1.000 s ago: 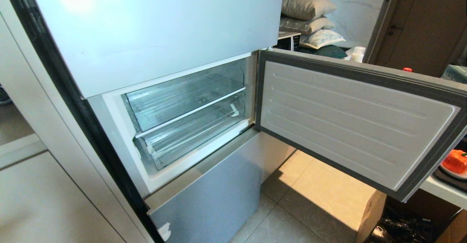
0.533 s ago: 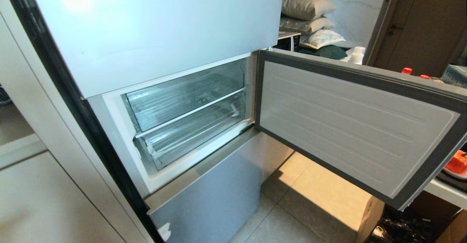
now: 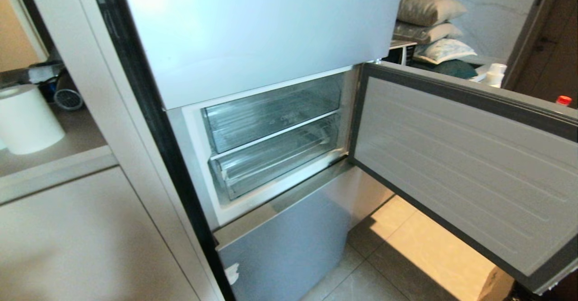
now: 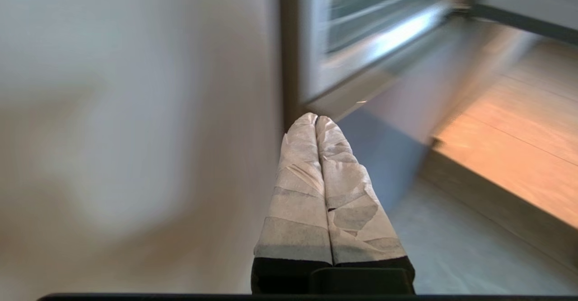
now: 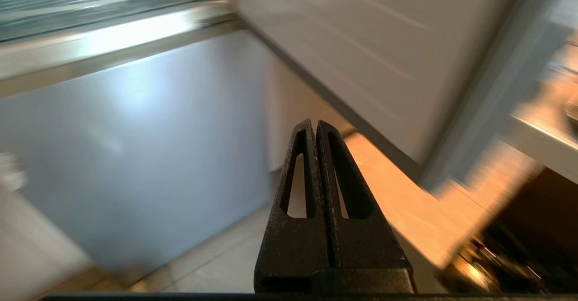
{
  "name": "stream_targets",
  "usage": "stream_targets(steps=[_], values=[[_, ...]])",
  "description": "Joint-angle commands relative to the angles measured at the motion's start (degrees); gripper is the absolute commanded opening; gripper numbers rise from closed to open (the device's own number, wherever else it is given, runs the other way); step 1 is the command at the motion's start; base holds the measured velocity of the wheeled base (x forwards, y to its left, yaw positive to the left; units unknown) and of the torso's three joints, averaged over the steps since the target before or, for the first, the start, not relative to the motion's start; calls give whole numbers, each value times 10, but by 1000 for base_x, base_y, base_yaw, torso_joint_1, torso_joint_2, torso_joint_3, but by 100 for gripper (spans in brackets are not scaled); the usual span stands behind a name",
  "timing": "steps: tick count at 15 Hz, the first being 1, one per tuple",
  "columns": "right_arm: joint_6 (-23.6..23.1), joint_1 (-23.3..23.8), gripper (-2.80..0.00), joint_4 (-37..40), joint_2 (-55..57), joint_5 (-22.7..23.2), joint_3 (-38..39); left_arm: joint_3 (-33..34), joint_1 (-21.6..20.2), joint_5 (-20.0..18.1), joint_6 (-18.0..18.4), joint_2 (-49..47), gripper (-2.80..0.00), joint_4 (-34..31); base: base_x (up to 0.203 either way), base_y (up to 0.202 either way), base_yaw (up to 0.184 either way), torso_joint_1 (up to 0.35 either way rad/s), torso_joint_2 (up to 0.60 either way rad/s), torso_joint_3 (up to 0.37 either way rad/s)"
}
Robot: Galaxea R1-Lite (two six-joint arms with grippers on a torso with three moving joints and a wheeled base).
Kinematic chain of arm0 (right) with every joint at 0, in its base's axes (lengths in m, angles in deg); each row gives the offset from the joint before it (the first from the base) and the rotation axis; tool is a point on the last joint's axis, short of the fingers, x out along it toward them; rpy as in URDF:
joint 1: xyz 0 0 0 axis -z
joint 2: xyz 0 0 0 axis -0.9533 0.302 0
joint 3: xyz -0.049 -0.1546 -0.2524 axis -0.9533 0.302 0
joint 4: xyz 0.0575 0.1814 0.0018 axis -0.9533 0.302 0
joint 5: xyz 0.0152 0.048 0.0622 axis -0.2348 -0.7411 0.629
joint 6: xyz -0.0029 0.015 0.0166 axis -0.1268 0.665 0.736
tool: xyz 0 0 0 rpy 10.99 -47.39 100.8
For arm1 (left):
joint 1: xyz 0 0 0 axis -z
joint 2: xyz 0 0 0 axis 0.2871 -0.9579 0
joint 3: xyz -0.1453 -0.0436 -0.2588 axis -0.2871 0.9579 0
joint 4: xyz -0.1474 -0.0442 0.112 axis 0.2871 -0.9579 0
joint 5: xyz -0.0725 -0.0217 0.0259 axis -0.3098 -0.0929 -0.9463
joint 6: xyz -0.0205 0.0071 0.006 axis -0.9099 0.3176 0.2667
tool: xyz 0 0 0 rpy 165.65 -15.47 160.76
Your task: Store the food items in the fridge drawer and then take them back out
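I've swung left, so the orange food has slipped out of view; the fridge drawer (image 3: pixel 275 165) sits pushed in, and both left gripper (image 4: pixel 316 119) and right gripper (image 5: pixel 314 124) hang clenched, empty.

No words, labels, brand names, numbers or signs can be read anywhere. The only trace of lettering is a faint, pale mark on the front of the upper clear bin (image 3: pixel 271 118) inside the fridge, and it is too small and blurred to make out.
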Motion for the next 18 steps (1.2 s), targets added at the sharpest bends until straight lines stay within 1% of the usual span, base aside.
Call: stream_targets(steps=[1,18], values=[[0,0,-280,0,1,0,0,0,0,0,0,-1,-280,0,0,-7,174,6,-1,2],[2,0,-280,0,1,-1,0,0,0,0,0,-1,-280,0,2,-8,170,1,2,2]])
